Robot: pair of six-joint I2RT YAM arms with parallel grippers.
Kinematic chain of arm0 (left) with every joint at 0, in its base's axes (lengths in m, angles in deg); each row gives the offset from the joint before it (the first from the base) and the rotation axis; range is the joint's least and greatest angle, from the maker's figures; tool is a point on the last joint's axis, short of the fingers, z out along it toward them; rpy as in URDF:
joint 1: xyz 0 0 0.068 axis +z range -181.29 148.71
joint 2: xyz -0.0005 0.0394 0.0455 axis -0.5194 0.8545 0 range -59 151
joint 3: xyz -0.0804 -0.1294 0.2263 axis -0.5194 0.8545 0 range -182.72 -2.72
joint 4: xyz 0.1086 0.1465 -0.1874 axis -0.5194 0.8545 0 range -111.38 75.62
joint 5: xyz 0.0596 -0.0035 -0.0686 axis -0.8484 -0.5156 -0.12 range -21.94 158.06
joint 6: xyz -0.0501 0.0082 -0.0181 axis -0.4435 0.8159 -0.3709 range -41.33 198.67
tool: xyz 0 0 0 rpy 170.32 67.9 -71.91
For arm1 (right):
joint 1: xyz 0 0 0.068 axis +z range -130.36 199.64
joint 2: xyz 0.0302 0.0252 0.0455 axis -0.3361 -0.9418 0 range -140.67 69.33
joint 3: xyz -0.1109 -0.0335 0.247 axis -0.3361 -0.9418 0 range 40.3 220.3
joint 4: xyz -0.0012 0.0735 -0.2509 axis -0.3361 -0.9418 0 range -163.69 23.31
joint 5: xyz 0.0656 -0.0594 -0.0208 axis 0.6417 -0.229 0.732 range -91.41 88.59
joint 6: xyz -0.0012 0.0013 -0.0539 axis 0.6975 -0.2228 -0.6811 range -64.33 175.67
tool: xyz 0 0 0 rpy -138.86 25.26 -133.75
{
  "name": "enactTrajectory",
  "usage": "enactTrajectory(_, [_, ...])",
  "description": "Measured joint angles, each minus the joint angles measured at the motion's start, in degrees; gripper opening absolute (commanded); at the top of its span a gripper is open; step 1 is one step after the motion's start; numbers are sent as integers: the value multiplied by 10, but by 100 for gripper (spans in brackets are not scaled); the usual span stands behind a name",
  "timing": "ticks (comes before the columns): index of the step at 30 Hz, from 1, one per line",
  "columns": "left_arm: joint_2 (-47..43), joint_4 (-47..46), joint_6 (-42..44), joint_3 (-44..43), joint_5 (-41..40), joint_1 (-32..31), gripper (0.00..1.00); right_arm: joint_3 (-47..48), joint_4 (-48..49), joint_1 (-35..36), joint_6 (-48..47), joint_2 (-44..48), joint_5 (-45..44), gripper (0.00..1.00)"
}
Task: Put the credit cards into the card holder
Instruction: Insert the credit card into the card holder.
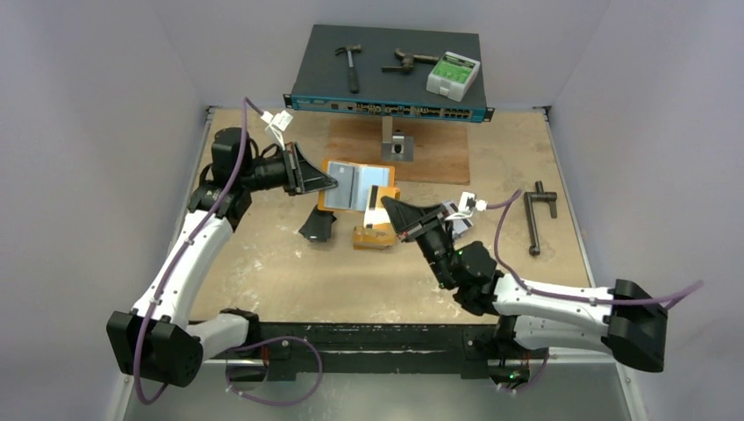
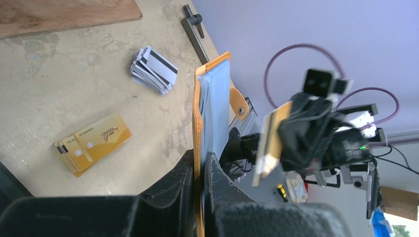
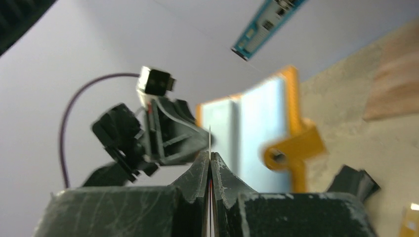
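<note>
My left gripper [image 1: 330,182] [image 2: 199,157] is shut on the edge of the open orange card holder [image 1: 355,186] [image 2: 211,106] and holds it up off the table, its greyish clear sleeves facing the right arm. The right gripper [image 1: 387,205] [image 3: 210,155] is shut on one credit card [image 2: 268,144] [image 3: 210,140], held edge-on just in front of the holder's sleeves [image 3: 257,131], beside the snap tab [image 3: 292,150]. A yellow-orange card stack [image 1: 373,235] [image 2: 94,143] lies on the table. A silver-grey stack [image 2: 154,69] with black stripes lies further right.
A black folded case [image 1: 316,225] lies left of the yellow stack. At the back, a network switch [image 1: 386,101] carries two hammers and a green-white box [image 1: 454,74]. A wooden board [image 1: 439,153] bears a metal block [image 1: 399,145]. A T-handle wrench [image 1: 537,215] lies at right.
</note>
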Motion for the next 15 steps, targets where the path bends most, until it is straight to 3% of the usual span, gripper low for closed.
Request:
enactTrajectory(4, [-3, -1, -22, 0, -4, 0, 0, -110, 153, 19, 18, -63, -35, 0])
enactTrajectory(10, [-25, -10, -42, 8, -12, 3, 0, -111, 321, 28, 8, -164, -44, 0])
enactTrajectory(15, [-58, -28, -49, 28, -12, 3, 0, -103, 381, 28, 3, -203, -40, 0])
